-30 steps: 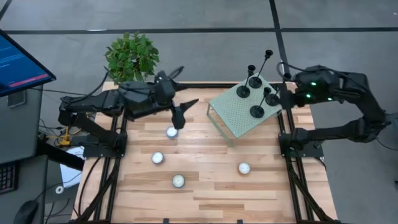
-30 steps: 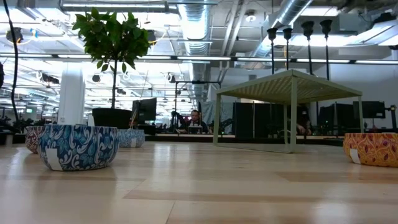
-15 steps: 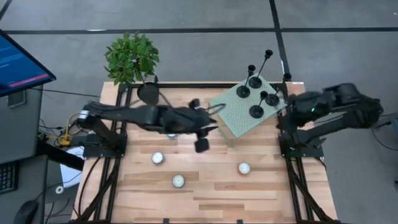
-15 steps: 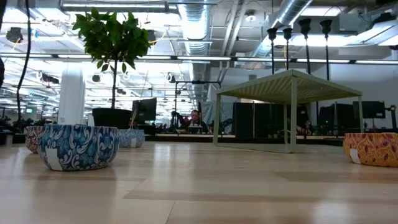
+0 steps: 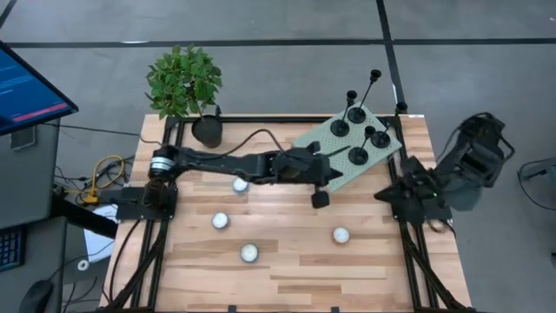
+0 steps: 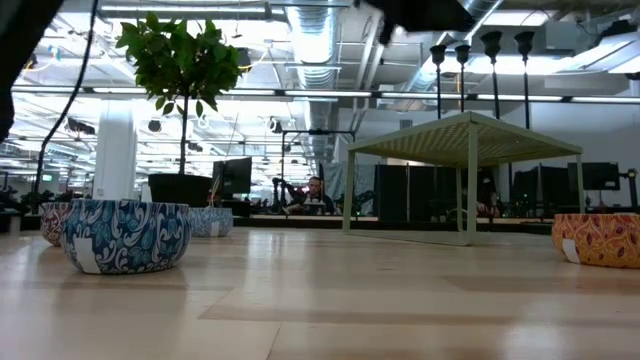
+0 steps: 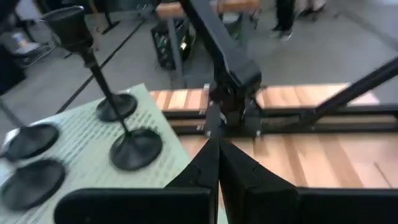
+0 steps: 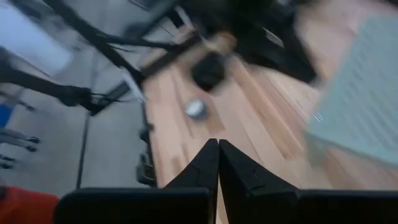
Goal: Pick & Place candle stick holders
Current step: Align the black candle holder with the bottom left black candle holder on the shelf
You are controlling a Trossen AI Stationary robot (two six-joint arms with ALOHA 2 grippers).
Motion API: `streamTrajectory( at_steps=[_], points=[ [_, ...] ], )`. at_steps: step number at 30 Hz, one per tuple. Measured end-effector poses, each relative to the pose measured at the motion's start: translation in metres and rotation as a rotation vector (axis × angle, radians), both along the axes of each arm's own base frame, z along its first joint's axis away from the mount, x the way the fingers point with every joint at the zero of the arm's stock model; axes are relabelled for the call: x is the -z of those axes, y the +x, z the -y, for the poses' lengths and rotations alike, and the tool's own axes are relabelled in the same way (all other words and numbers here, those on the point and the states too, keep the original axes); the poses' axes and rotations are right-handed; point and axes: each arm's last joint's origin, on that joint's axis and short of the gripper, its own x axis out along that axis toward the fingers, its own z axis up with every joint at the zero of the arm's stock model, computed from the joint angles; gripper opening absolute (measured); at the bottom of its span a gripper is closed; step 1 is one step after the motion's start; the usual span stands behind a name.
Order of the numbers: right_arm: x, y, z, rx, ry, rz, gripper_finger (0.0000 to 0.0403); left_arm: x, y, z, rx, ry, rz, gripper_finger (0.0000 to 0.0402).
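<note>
Left end effector [image 5: 320, 198] stretched across table [image 5: 287, 269], fingers pressed together, empty, just beside green perforated stand [image 5: 334, 165]. Candle stick holders [image 5: 358, 155] upright atop stand. Right end effector [image 8: 217, 163] pressed together, empty, folded back at table's right edge.

I can read no text, label, brand, number or sign anywhere in my views. The monitor [image 5: 26, 83] at the upper left of the high view shows blue and red bands, but no characters on it come out legibly. The patterned bowls [image 6: 125, 235] at the left of the low view each carry a pale patch, and I cannot make out any writing on them.
</note>
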Motion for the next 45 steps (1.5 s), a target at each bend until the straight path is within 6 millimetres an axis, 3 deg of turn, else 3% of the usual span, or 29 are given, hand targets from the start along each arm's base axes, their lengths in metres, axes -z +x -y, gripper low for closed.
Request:
streamTrajectory(
  at_steps=[9, 19, 30, 38, 45],
  points=[
    [-0.001, -0.020, -0.034, -0.003, -0.107, 0.202, 0.0001, 0.033, 0.036, -0.041, -0.059, -0.011, 0.102, 0.0002],
    [0.001, -0.020, -0.047, 0.055, -0.152, 0.273, 0.0000, 0.062, 0.057, -0.051, -0.075, -0.011, 0.148, 0.0002],
    [0.000, -0.020, -0.048, 0.074, -0.148, 0.289, 0.0000, 0.060, 0.056, -0.074, -0.147, -0.005, 0.198, 0.0002],
    [0.000, -0.020, -0.047, 0.083, -0.155, 0.297, 0.0000, 0.033, 0.056, -0.068, -0.111, 0.004, 0.260, 0.0002],
    [0.000, -0.020, -0.047, 0.086, -0.173, 0.304, 0.0000, 0.033, 0.058, -0.063, -0.095, -0.001, 0.182, 0.0002]
  ],
)
